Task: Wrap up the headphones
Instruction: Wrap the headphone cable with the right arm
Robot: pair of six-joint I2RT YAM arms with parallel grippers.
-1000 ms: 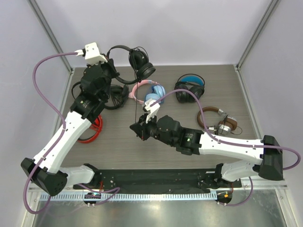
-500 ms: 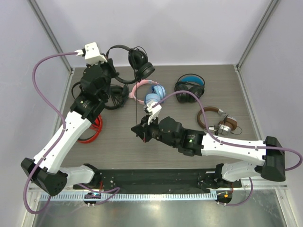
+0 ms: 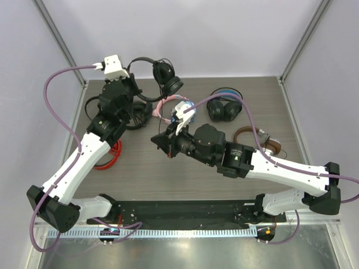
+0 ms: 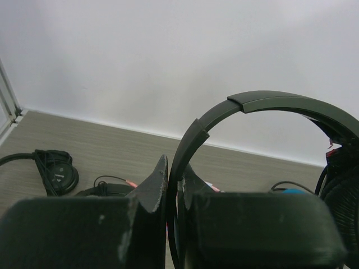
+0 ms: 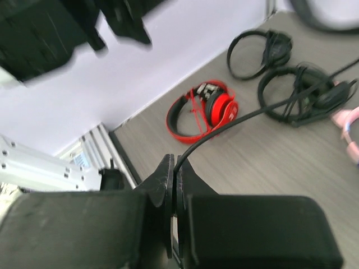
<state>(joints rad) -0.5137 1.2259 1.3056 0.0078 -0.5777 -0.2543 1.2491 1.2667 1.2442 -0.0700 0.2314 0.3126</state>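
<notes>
Early in the wrap, judging by the loose run of cord: holding the headphones [image 3: 162, 72] aloft above the far left of the surface [image 3: 140, 168], with the left fingers [image 4: 160, 179] closed tight on the thin headband and the earcups hanging off to the right. Pinching the cable [image 5: 235, 116] between the right fingers [image 5: 165, 174], shut on it with no gap showing, lower down and nearer the middle of the surface. Running in a gentle curve from that pinch up toward the raised cups, already looped round an earcup. Next, probably: carrying the pinched cord round the headband or the cups in a loop, keeping light tension so as not to let it slip out or snag on the pairs lying below. Slim matte black plastic for the headband, a smooth curved strip with a stepped joint; small, round, flat cups; thin, rubbery-looking cord, limp enough to sag. Below, on grey wood-grain laminate: a glossy red pair [image 5: 202, 112], other black pairs [image 5: 277, 47], a pink-and-blue pair [image 3: 175, 109], a bulky black pair [image 3: 224, 109] and a brown-banded one [image 3: 244, 133].
</notes>
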